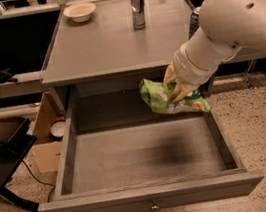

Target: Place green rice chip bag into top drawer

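My gripper (176, 86) is shut on the green rice chip bag (161, 98), a crinkled bright green bag, and holds it above the back right part of the open top drawer (148, 196). The white arm reaches in from the right and hides part of the bag. The drawer is pulled far out, its grey inside is bare, and a small round knob (154, 207) shows on its front panel.
On the grey table top (108, 46) stand a white bowl (79, 11) at the back left and a silver can (137, 9) at the back middle. A blue can (193, 21) is partly hidden behind my arm. A cardboard box (44, 138) sits on the floor at the left.
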Controlling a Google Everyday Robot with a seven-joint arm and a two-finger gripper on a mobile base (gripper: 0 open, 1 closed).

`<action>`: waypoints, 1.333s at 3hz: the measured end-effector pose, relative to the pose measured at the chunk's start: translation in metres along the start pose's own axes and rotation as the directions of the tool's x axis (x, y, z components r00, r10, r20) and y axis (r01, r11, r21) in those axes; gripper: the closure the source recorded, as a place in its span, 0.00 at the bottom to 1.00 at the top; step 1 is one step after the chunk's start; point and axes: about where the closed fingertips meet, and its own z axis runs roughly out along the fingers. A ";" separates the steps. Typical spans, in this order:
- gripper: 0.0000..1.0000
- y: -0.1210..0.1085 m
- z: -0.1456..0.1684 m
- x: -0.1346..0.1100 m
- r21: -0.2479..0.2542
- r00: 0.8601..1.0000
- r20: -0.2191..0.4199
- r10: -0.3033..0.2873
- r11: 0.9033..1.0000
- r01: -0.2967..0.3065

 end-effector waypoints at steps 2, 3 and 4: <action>1.00 0.022 0.049 0.008 -0.100 0.993 0.080 -0.084 0.991 0.092; 0.83 0.022 0.049 0.008 -0.100 0.993 0.080 -0.084 0.991 0.092; 0.62 0.022 0.049 0.008 -0.100 0.993 0.080 -0.084 0.991 0.092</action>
